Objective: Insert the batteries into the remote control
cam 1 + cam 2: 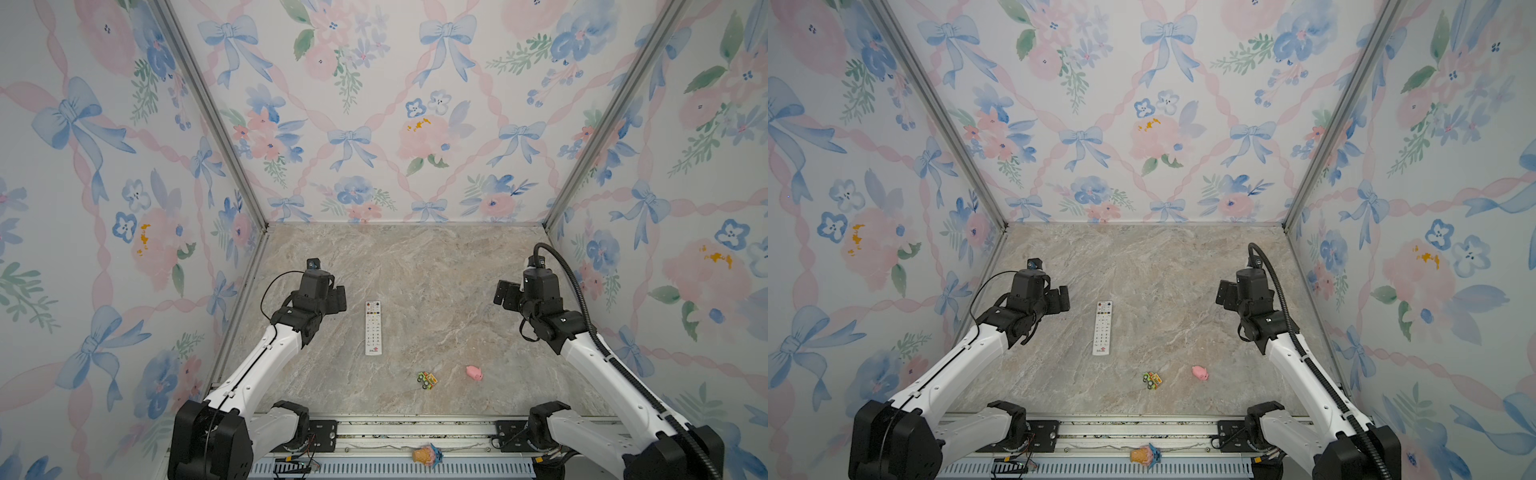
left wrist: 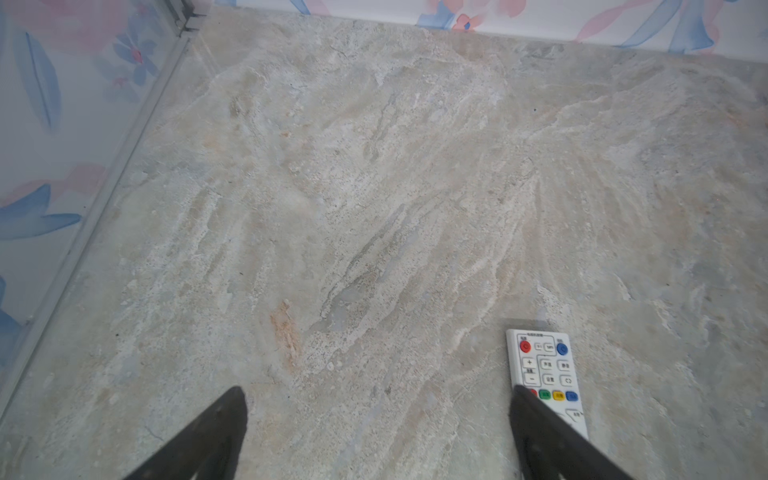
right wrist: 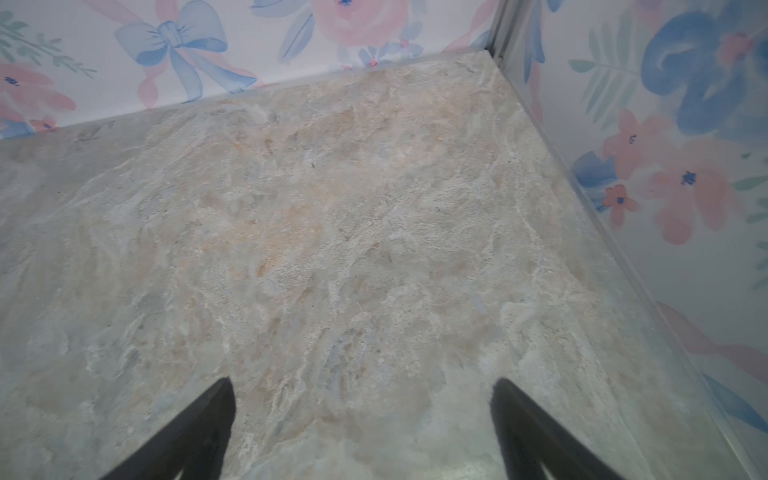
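Remote control buttons-up, partly hidden behind left end effector.

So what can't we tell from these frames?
- Batteries: none in any view; the remote control lies buttons up, hiding its back.
- Left wrist view: remote control's lower part hidden behind one of the left jaws.
- Top views: button labels too small.

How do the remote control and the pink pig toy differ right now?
The remote control is long, slim and white, buttons up; the pink pig toy is small, rounded and pink. The remote control lies near the middle of the table; the pink pig toy sits nearer the front edge, further right. Both rest on the table, nothing holding them.
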`<action>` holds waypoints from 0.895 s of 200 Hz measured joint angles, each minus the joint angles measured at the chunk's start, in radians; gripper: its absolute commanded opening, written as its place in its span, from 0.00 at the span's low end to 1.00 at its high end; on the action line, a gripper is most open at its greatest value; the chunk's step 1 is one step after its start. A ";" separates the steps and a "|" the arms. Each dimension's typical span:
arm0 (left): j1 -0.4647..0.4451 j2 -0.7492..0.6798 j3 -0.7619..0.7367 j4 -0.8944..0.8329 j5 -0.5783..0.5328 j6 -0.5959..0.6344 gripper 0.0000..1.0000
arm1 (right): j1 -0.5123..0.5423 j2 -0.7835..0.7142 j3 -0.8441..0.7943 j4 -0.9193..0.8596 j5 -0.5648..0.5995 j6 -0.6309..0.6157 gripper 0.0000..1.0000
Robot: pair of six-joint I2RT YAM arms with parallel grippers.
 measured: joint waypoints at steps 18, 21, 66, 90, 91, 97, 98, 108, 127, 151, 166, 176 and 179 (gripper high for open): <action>0.019 -0.001 -0.037 0.058 -0.048 0.021 0.98 | -0.056 -0.013 -0.040 0.010 0.033 0.000 0.97; 0.023 -0.001 -0.046 0.066 -0.058 0.025 0.98 | -0.065 -0.013 -0.043 0.010 0.036 0.000 0.97; 0.074 -0.031 -0.211 0.212 -0.144 0.066 0.98 | -0.141 -0.009 -0.079 0.031 0.066 -0.045 0.97; 0.075 -0.122 -0.356 0.392 -0.119 0.145 0.98 | -0.142 0.030 -0.107 0.090 0.061 -0.092 0.97; 0.075 -0.125 -0.360 0.398 -0.119 0.148 0.98 | -0.142 0.032 -0.108 0.092 0.061 -0.093 0.97; 0.077 -0.150 -0.400 0.452 -0.111 0.169 0.98 | -0.144 0.045 -0.117 0.114 0.056 -0.104 0.97; 0.078 -0.156 -0.408 0.464 -0.109 0.174 0.98 | -0.145 0.047 -0.119 0.116 0.055 -0.105 0.97; 0.084 -0.186 -0.463 0.542 -0.100 0.202 0.98 | -0.146 0.071 -0.134 0.158 0.045 -0.121 0.97; 0.113 -0.196 -0.524 0.652 -0.092 0.234 0.98 | -0.147 0.111 -0.168 0.253 0.018 -0.142 0.97; 0.143 -0.169 -0.550 0.770 -0.078 0.249 0.98 | -0.147 0.173 -0.200 0.380 -0.012 -0.161 0.97; 0.158 -0.132 -0.560 0.856 -0.069 0.252 0.98 | -0.147 0.220 -0.204 0.452 -0.027 -0.173 0.97; 0.166 -0.098 -0.564 0.911 -0.066 0.252 0.98 | -0.148 0.256 -0.204 0.503 -0.035 -0.183 0.97; 0.167 -0.085 -0.565 0.929 -0.066 0.252 0.98 | -0.148 0.266 -0.204 0.517 -0.039 -0.185 0.97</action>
